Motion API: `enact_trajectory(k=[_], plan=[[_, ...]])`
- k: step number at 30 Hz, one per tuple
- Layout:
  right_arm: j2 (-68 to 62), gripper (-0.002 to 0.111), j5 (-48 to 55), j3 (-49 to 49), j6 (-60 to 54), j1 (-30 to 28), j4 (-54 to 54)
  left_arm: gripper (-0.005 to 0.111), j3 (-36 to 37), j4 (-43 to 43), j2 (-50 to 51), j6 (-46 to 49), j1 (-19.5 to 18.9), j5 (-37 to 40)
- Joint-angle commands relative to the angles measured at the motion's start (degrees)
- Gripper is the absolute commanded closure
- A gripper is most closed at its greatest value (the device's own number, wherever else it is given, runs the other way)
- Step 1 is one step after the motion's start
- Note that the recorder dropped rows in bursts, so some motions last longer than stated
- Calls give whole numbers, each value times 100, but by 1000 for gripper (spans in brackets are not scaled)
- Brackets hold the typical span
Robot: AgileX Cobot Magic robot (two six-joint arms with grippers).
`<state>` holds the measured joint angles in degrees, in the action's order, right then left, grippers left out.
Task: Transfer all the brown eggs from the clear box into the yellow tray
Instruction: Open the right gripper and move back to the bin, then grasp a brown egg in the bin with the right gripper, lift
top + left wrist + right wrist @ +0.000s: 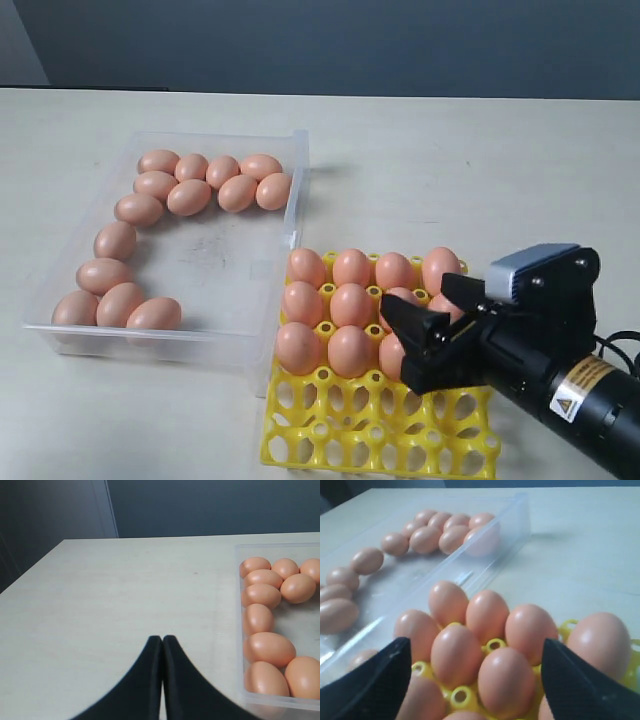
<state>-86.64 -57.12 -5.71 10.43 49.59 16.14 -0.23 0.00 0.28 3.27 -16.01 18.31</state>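
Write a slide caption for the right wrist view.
Open right gripper facing brown eggs seated in the yellow tray.

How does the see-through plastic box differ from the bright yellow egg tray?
The clear plastic box has low walls and a flat floor; the yellow tray is an openwork grid of cups. Brown eggs lie loose in the box but stand upright in the tray. Both hold eggs.

Pale tabletop bearing a clear box and a yellow tray.

Smooth, off-white, matte, ending at a dark wall along the far edge. Lying flat and directly on it: the box on the left of the exterior view, with faint smudges seen through its floor; the tray to the right and nearer, pressed close against the box's right wall by the front corner.
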Motion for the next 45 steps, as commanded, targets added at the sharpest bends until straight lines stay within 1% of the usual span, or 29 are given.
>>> enact_trajectory(k=[1,5,8,12,14,18,21,24,29,34,38,41,45], plan=[[153,39,376,-340,-31,15,426,106,23,0,-28,-3,26,-63],[166,39,1462,-1053,-31,15,-256,106,23,0,-28,-3,26,-63],[166,39,2828,-1940,-385,15,-347,106,23,0,-28,-3,26,-63],[78,39,4613,-3495,-1202,-161,-347,106,23,0,-28,-3,26,-63],[-79,39,5233,-4222,-1235,-321,-347,106,23,0,-28,-3,26,-63],[-762,39,6863,-5850,-1211,-736,-347,106,23,0,-28,-3,26,-63],[-1420,39,7814,-6929,-1235,-831,-347,106,23,0,-28,-3,26,-63],[-2059,39,8462,-7980,-1235,-831,-410,106,23,0,-28,-3,26,-63],[-3189,39,9406,-9406,-1112,-831,-361,106,23,0,-28,-3,26,-63],[-4231,39,9931,-10664,-711,-831,-160,106,23,0,-28,-3,26,-63],[-4894,39,10112,-11291,-322,-831,-131,106,23,0,-28,-3,26,-63],[-5160,39,10181,-11516,29,-831,-523,106,23,0,-28,-3,26,-63],[-5268,39,10334,-11557,360,-831,-1064,106,23,0,-28,-3,26,-63]])
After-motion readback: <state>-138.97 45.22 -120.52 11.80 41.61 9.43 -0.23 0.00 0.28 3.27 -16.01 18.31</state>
